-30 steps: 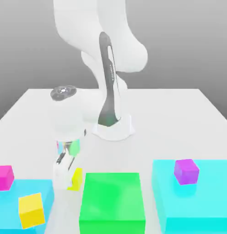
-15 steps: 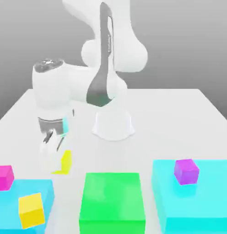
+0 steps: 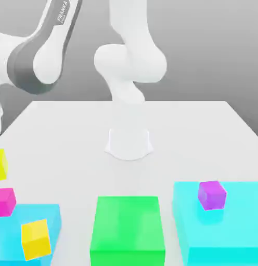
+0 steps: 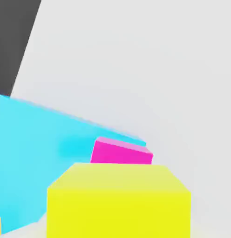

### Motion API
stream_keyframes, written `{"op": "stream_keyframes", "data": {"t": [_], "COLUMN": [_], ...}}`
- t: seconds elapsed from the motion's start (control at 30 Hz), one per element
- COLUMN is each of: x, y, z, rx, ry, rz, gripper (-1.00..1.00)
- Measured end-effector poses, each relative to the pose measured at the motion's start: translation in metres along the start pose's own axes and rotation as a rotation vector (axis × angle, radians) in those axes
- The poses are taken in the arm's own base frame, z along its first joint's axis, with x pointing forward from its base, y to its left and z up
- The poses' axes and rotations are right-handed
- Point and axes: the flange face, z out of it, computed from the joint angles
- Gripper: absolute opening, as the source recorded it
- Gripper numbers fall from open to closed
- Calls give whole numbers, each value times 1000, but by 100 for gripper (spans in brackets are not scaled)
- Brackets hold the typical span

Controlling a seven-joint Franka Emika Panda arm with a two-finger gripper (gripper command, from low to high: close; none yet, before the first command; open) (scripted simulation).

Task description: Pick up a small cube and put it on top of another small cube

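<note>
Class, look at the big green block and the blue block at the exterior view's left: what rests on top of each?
Nothing shows on the green block. The golden cube sits on the blue block; the table beneath is covered.

You have bare worktop (image 3: 167, 140) between the green block (image 3: 127, 223) and the cyan block (image 3: 219, 223), and a strip between the green block and the blue block (image 3: 27, 228) too. On the blue block, the golden-yellow cube (image 3: 36, 239) stands in your way near the magenta cube (image 3: 4, 202), while the purple cube (image 3: 212, 195) obstructs a low pass over the cyan block.
</note>
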Motion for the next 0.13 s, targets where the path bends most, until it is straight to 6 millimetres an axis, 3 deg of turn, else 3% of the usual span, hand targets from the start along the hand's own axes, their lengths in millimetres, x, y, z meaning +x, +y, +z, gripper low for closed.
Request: {"op": "stream_keyframes", "data": {"t": [0.03,0.13], "x": [0,0], "y": [0,0], "z": [9,9], "rx": [0,0], "ry": [0,0], "rz": [-1,-1], "gripper": [100,100]}}
